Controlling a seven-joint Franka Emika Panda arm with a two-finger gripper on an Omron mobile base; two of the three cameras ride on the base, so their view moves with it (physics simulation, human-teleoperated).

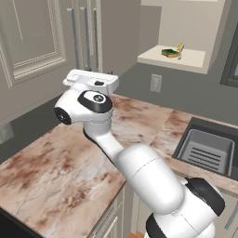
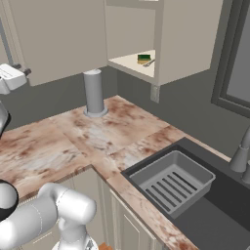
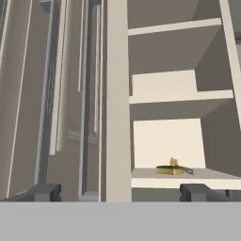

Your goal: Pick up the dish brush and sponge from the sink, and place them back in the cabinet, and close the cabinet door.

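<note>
The sponge (image 1: 169,53) (image 2: 143,58) (image 3: 167,170), green over yellow, lies on the bottom shelf of the open cabinet (image 1: 195,58) (image 2: 185,44) (image 3: 164,141). The dish brush (image 1: 180,48) (image 2: 149,63) (image 3: 173,163) rests right beside it. The cabinet door (image 1: 120,37) (image 2: 58,39) (image 3: 117,94) stands swung out, its edge facing my hand. My gripper (image 1: 98,72) (image 2: 22,70) (image 3: 121,192) is open and holds nothing; it hovers over the counter, just short of the door's edge. The sink (image 1: 186,135) (image 2: 215,224) lies to the right.
A light grey ribbed drainer tray (image 1: 207,151) (image 2: 172,181) sits in the sink, with the faucet (image 2: 241,156) behind it. A grey cylinder (image 2: 93,93) stands on the marbled counter (image 1: 56,172) (image 2: 97,132) under the door. More wall cabinet doors with bar handles (image 1: 74,37) hang left.
</note>
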